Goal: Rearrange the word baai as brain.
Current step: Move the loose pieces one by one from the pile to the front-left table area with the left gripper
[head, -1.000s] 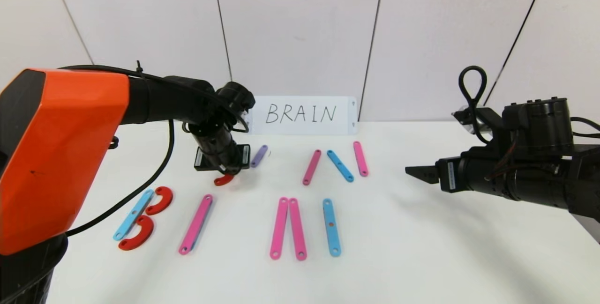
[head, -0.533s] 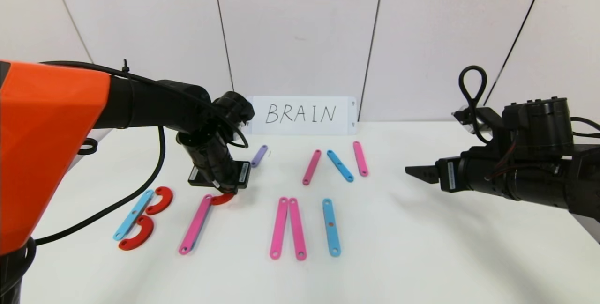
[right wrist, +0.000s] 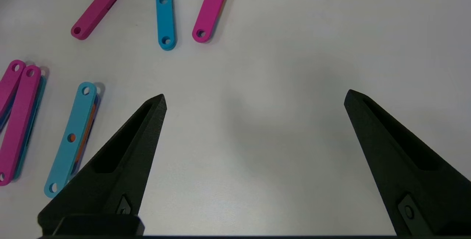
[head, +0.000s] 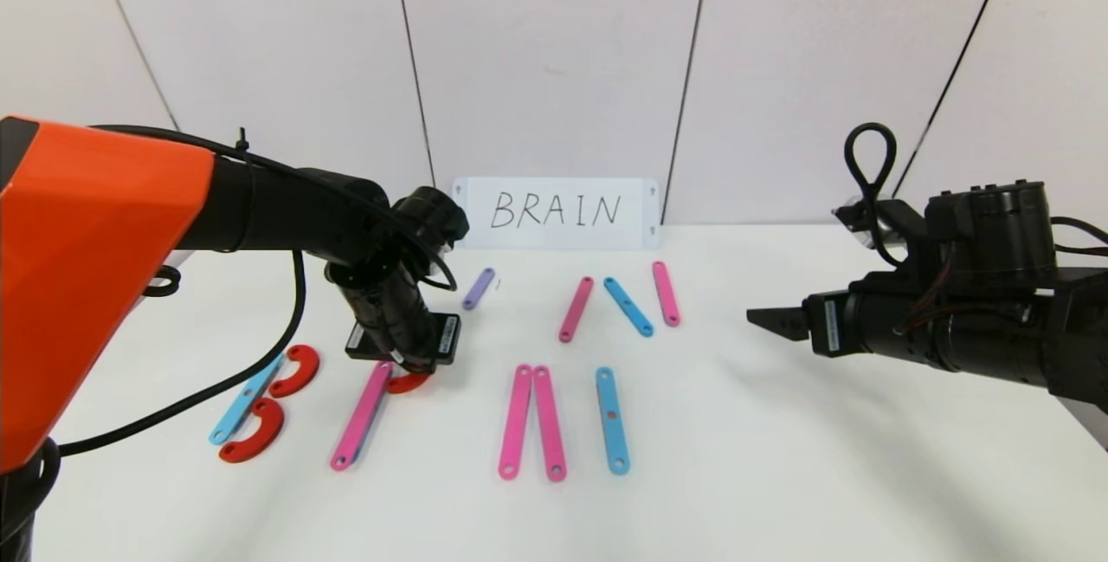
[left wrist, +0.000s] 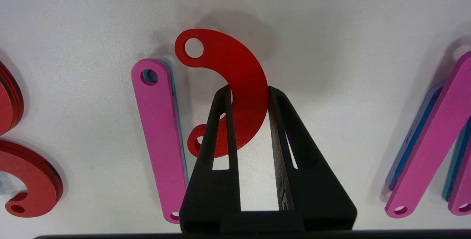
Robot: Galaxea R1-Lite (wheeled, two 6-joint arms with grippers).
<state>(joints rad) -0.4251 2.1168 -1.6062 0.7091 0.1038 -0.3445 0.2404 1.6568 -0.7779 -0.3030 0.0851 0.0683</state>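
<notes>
On the worktop (head: pixel 779 458), the left gripper (left wrist: pixel 249 91) was clamped on a red arc (left wrist: pixel 235 84) beside the top of the pink strip (head: pixel 362 415). Released crooked, the arc could nudge that strip or leave a gap, spoiling the R. The right gripper (right wrist: pixel 254 97) hovered wide apart, holding nothing, at the right.

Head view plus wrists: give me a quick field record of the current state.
left end effector: shut on red arc, low over the table
red arc position: beside the top end of the long pink strip
B: blue strip with two red arcs, left front
right end effector: open, holding nothing, hovering at right
purple strip: lying near the BRAIN card
</notes>
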